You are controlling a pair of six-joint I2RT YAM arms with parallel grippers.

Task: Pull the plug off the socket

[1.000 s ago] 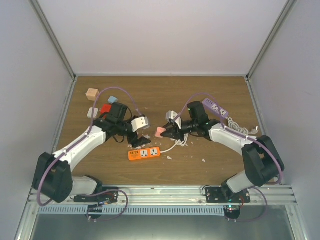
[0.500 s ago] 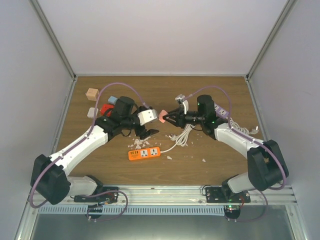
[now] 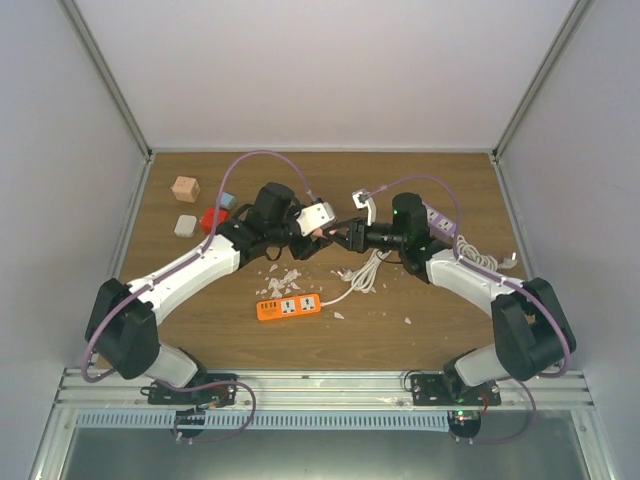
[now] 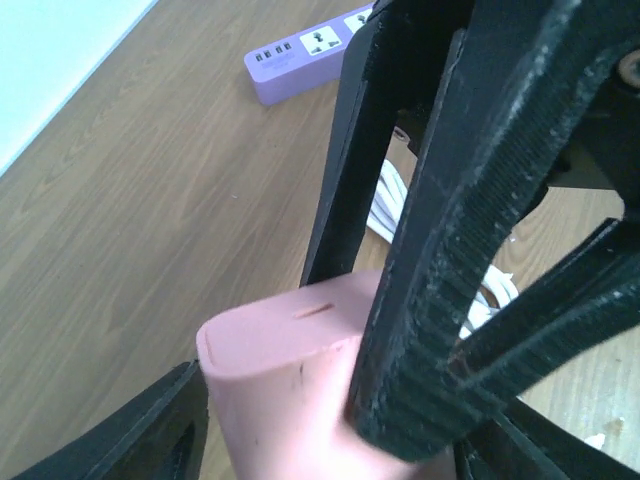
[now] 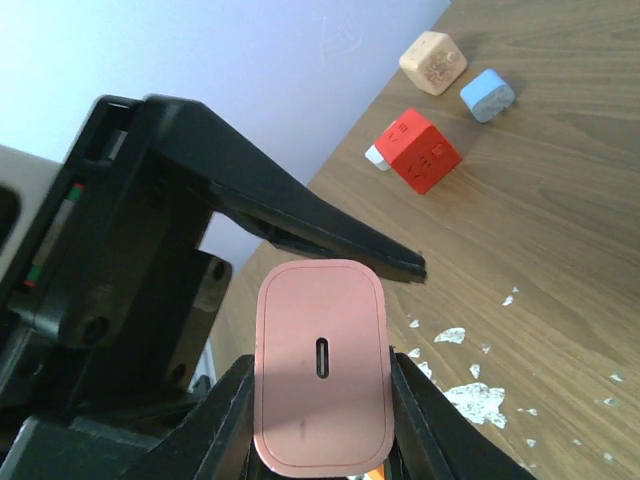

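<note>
The orange socket strip (image 3: 288, 308) lies flat on the table, with nothing plugged into its face. The small white plug block (image 3: 185, 225) sits apart at the back left, beside a red cube (image 3: 212, 218); in the right wrist view the plug (image 5: 377, 155) peeks out behind that red cube (image 5: 420, 152). My right gripper (image 3: 337, 237) (image 5: 320, 400) is shut on a pink adapter block (image 5: 320, 360), held above the table. My left gripper (image 3: 318, 232) (image 4: 330, 420) is open, its jaws either side of the same pink block (image 4: 280, 360).
A purple power strip (image 3: 430, 215) (image 4: 300, 60) lies at the back right. A coiled white cable (image 3: 365, 275) lies under the grippers. A tan cube (image 3: 184, 188) and a light-blue cube (image 3: 226, 200) sit at the back left. White scraps (image 3: 275, 275) litter the middle.
My left gripper has swung right and back, up to the pink block. My right gripper has carried that block up and back. The orange strip has not moved.
</note>
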